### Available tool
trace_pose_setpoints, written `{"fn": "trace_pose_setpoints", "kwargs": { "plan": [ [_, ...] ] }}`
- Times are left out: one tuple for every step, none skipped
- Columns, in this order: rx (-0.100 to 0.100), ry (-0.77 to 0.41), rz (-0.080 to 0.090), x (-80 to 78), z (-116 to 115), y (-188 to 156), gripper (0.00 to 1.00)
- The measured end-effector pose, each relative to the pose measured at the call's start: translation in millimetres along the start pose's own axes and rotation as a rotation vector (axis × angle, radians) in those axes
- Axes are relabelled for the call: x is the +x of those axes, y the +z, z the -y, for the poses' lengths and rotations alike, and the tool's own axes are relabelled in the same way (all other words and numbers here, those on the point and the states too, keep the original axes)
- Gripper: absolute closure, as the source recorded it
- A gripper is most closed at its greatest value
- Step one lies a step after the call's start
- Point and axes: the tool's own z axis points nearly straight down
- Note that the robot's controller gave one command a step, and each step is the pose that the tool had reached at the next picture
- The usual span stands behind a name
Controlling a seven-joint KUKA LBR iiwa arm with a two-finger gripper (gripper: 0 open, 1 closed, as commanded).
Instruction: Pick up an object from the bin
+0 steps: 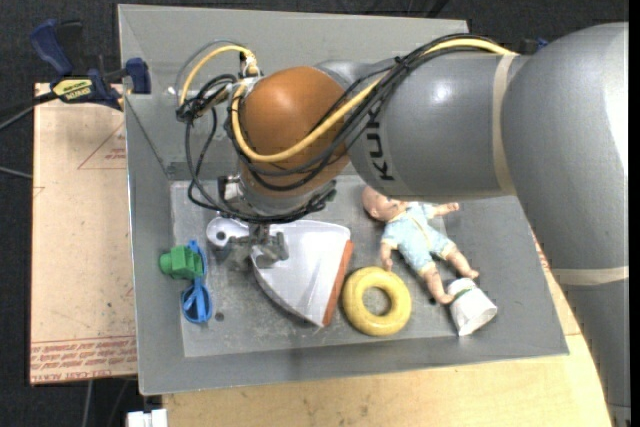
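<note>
The end effector (252, 243) hangs low in the bin (300, 362), tucked under the rounded orange cover (290, 115) on the wrist, and from here I cannot tell whether it is spread or pressed together. Right beneath and beside it, on the side toward the arm, lies a white fan-shaped piece with an orange edge (305, 280). The end effector sits at that piece's upper left rim, though I cannot tell if they actually touch. Just on its other side is a small pale rounded thing (224, 233). A little further that way sits a green toy (180, 261), with a blue clip-like thing (197, 300) just below the toy. Beyond the fan-shaped piece, toward the arm's side, a yellow ring (377, 300) lies flat, touching or nearly touching the orange edge. Further still a baby doll (418, 240) in pale blue lies on its back, and farthest from the end effector a white cup (470, 307) lies tipped over at the doll's feet. The grey arm (450, 125) crosses above them.
</note>
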Motion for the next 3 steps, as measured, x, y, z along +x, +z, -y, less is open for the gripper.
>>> {"fn": "trace_pose_setpoints", "kwargs": {
  "plan": [
    [-0.005, -0.008, -0.001, -0.5, -2, -17, 1.0],
    [0.001, 0.034, 0.002, -2.2, 0, -35, 1.0],
    [0.002, 0.07, 0.003, -2.8, 0, -49, 1.0]
  ]
}}
